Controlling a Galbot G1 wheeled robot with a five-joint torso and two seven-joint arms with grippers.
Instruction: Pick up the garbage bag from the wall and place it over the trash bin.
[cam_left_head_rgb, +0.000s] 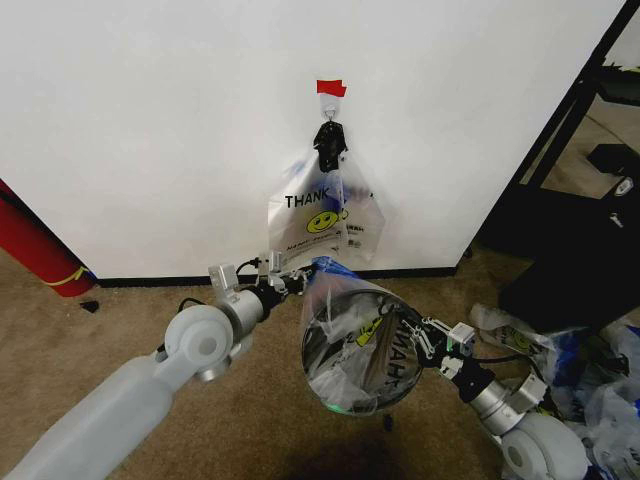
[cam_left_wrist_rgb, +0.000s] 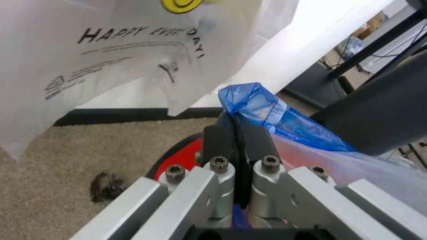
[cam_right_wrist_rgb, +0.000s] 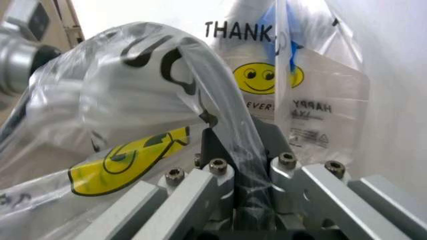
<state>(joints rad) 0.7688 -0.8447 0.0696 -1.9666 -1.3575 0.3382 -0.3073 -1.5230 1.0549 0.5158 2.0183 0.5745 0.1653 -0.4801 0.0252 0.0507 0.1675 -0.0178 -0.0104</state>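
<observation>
Garbage bag (cam_left_head_rgb: 350, 345) is stretched open between the two grippers, low in front of the white wall (cam_left_head_rgb: 150, 110), its mouth spread over the trash bin (cam_left_head_rgb: 345, 395), whose dark round rim shows through the clear plastic. The left gripper (cam_left_head_rgb: 283, 275) holds the bag's edge on the wall side; in the left wrist view its fingers (cam_left_wrist_rgb: 223, 142) are pressed together on a bunched blue patch of the plastic, with the bin's red base beneath. The right gripper (cam_left_head_rgb: 425, 340) holds the opposite edge, and in the right wrist view its fingers (cam_right_wrist_rgb: 217, 145) are clamped on a fold of the clear film. Behind, another bag (cam_left_head_rgb: 320, 215) of the same print hangs from a hook (cam_left_head_rgb: 330, 125) under red tape (cam_left_head_rgb: 331, 88). More bags (cam_left_head_rgb: 585, 370) lie on the carpet at the right.
</observation>
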